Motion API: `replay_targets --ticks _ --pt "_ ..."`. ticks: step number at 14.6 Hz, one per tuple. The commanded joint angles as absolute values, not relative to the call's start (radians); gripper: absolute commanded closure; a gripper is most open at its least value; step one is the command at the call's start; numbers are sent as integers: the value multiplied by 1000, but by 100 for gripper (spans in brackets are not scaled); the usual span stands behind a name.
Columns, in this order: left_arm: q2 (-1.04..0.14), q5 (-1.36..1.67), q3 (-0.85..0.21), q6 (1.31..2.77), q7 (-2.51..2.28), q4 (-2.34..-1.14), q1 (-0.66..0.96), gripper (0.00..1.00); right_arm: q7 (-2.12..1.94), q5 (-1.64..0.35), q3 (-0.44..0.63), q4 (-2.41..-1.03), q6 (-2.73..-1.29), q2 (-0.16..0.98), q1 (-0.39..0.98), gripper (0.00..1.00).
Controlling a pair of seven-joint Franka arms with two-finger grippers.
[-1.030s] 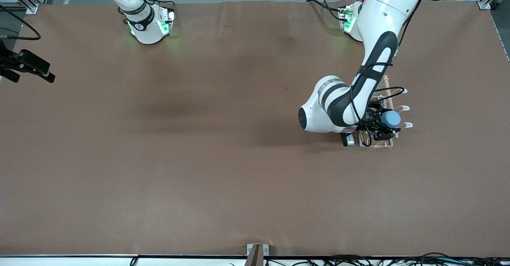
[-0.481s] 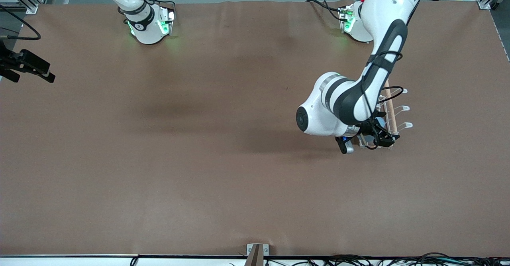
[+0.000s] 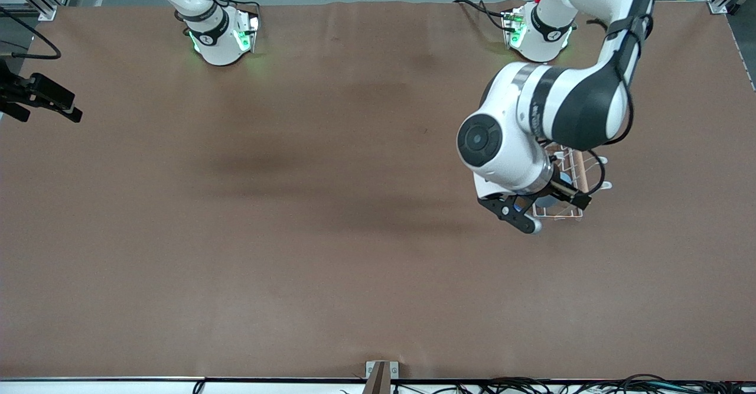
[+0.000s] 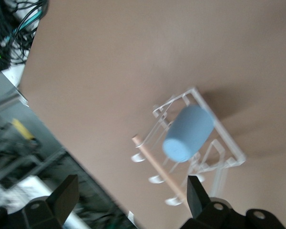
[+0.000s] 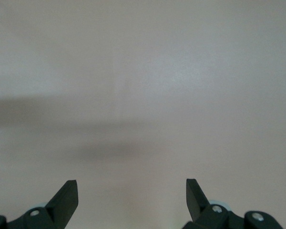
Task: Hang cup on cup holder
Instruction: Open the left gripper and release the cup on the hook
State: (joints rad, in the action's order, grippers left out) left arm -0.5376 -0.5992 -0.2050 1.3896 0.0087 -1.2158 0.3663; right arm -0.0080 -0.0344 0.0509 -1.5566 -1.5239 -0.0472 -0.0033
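Observation:
The light-blue cup (image 4: 188, 133) hangs upside down on a prong of the white wire cup holder (image 4: 227, 143), beside its wooden rod (image 4: 157, 164). In the front view the cup holder (image 3: 568, 214) stands toward the left arm's end of the table, and the left arm's hand hides most of it and the cup. My left gripper (image 3: 546, 205) is open and empty, up in the air over the cup holder; its own view shows it (image 4: 132, 195) well clear of the cup. My right gripper (image 5: 132, 200) is open and empty over a bare pale surface; the right arm waits.
The brown table mat (image 3: 295, 234) is bare around the cup holder. My black right gripper juts in at the right arm's end. Cables (image 3: 590, 385) lie along the table edge nearest the front camera.
My left gripper held the cup at the cup holder a second ago. It has since let go, opened and lifted away upward. The cup stays on the cup holder.

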Motion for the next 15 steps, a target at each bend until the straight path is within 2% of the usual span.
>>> replay_targets --ticks 1,10,15 --pt "-450 -436 -209 1483 -158 -1229 289 0 -2 -18 55 -1560 -1520 -54 5 0" --pt "-244 -46 -203 1488 -219 -1249 15 0 0 -18 54 -1562 -1519 -54 5 0" --pt "-85 -38 -140 1485 -175 -1411 12 0 0 -18 55 -1562 -1519 -54 5 0"
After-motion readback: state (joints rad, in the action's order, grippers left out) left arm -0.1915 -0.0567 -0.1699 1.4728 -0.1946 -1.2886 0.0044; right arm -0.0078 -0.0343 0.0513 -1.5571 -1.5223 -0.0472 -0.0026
